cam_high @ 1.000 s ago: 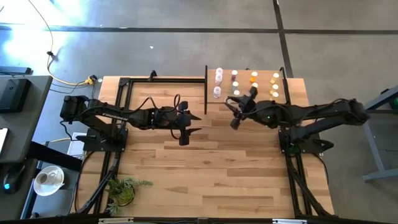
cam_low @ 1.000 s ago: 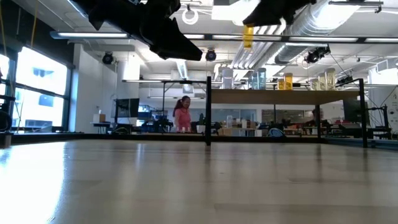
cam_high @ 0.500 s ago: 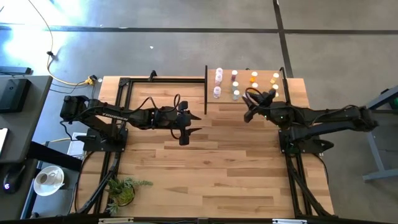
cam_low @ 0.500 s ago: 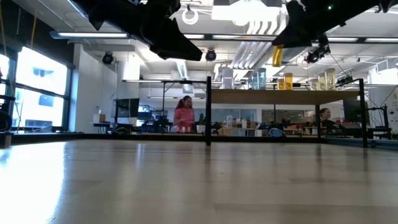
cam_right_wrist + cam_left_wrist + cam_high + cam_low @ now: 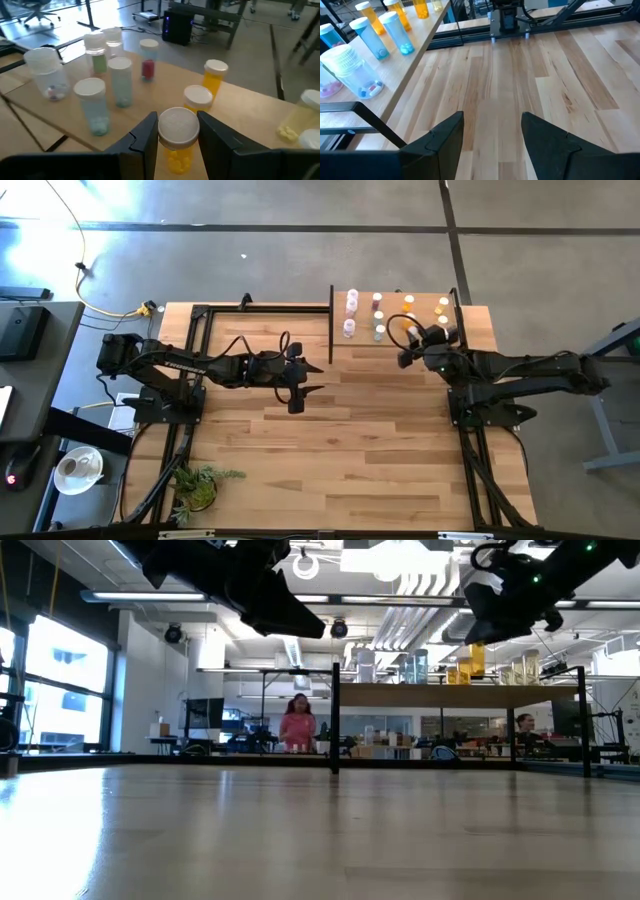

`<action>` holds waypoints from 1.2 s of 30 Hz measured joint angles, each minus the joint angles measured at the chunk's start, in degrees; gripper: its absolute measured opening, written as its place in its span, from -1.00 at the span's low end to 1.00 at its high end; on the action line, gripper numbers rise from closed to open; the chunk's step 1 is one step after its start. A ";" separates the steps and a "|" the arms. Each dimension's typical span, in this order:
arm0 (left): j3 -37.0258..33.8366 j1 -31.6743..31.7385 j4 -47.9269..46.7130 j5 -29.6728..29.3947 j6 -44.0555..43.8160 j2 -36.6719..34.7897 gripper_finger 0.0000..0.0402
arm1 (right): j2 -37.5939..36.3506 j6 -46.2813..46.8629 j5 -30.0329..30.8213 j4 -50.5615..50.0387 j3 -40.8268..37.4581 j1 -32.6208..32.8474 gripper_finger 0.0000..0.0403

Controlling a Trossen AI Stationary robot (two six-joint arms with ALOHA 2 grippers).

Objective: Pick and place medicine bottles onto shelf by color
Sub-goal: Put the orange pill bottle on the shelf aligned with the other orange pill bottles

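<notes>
right wrist | R jaws grip round amber ribbed-cap bottle (image 5: 178, 140)

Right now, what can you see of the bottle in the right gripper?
The bottle is a small translucent orange-yellow cylinder with a ribbed white cap and yellow pills inside. It is upright, pinched between the two fingers of the right gripper, which touch its sides just below the cap. The low view shows it in the air, above the level of the shelf. In the high view it sits over the shelf's right half, near other orange bottles.
</notes>
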 joint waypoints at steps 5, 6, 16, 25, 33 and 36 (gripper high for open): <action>0.00 -0.01 -0.28 0.00 0.00 -0.02 -0.06 | 0.58 2.15 0.45 -0.36 0.00 0.02 -0.47; 0.00 -0.02 -0.29 0.00 0.00 -0.01 -0.06 | 0.97 2.78 0.45 -0.43 0.00 0.02 -0.47; 0.00 -0.02 -0.73 0.02 -0.10 -0.02 -0.06 | 5.04 6.79 2.48 -0.70 0.00 0.02 -0.47; 0.00 -0.02 -0.74 0.02 -0.02 -0.02 -0.06 | 5.03 8.73 2.17 -1.45 0.00 -1.70 -0.44; 0.00 -0.02 -0.75 0.02 0.01 -0.02 -0.06 | 4.98 9.16 0.46 -1.31 0.02 -3.34 -0.42; 0.00 0.00 -0.76 0.02 0.02 -0.02 -0.06 | 4.98 9.31 0.39 -1.31 0.02 -3.34 -0.42</action>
